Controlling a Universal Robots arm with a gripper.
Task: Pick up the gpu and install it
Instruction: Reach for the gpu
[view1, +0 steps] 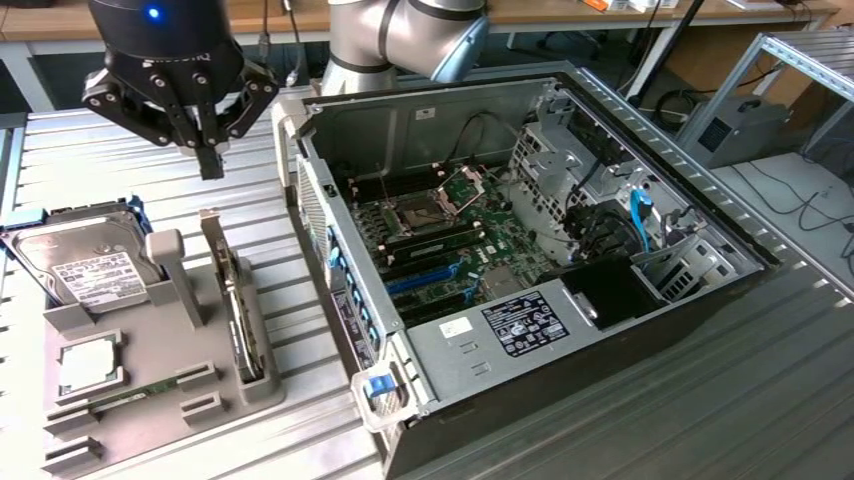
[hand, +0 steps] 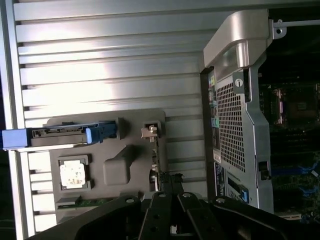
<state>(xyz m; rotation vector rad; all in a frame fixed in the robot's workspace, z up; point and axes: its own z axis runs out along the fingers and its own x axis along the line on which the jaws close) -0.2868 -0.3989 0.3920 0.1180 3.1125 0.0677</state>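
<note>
The gpu (view1: 231, 295) stands on its edge in a slot of the grey parts holder (view1: 171, 300), on the exterior view's left, its pale bracket end pointing away from the camera. In the wrist view the gpu (hand: 155, 157) appears as a thin edge-on strip. My gripper (view1: 210, 168) hangs above the far end of the card, clear of it, fingers pressed together and holding nothing. The wrist view has the gripper (hand: 170, 189) directly over the card's line. The open computer case (view1: 340, 300) lies beside the holder, its motherboard (view1: 441, 235) exposed.
The holder also carries a silver hard drive (view1: 87, 268) in a blue caddy, a CPU (view1: 87, 365) and a RAM stick (view1: 134, 393). The case's rear panel (hand: 232, 125) lies close to the holder. All rest on a ribbed metal table (view1: 747, 400).
</note>
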